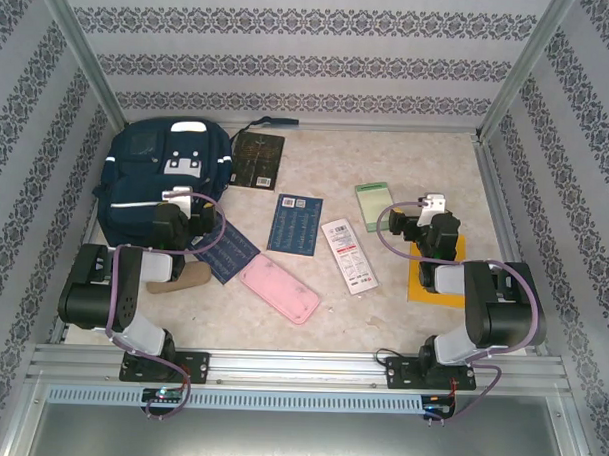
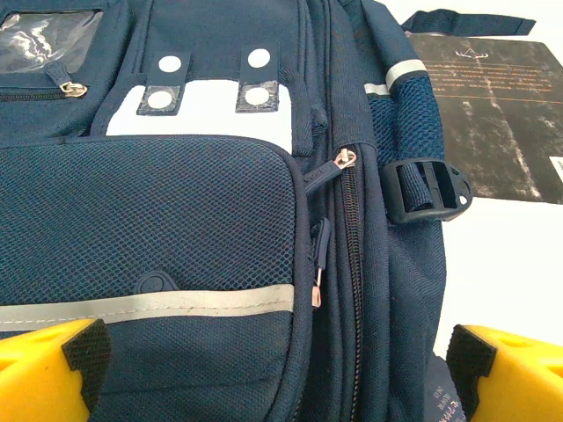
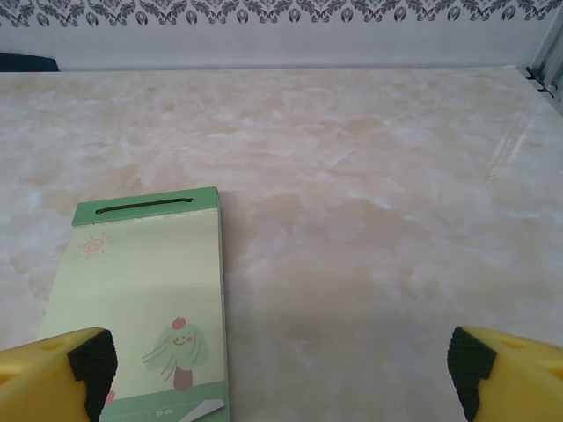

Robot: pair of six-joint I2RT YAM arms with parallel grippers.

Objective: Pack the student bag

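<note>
Navy student bag (image 1: 151,178) lies far left; I see left gripper (image 2: 280,356) above its near edge, jaws spread, empty. Right gripper (image 3: 280,359) spread too, by green notepad (image 3: 149,290).

Overhead view spans the table (image 1: 407,162); wrist views (close, low) face bag (image 2: 176,211) and notepad (image 3: 149,290)

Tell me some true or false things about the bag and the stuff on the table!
1. The bag lies in the far left corner of the table. True.
2. Its zip is wide open. False: it looks zipped shut.
3. The left tool holds the pink case. False: it is open above the bag; the case lies on the table.
4. A green notepad lies in front of the right tool. True.
5. The right tool is shut. False: it is open.
</note>
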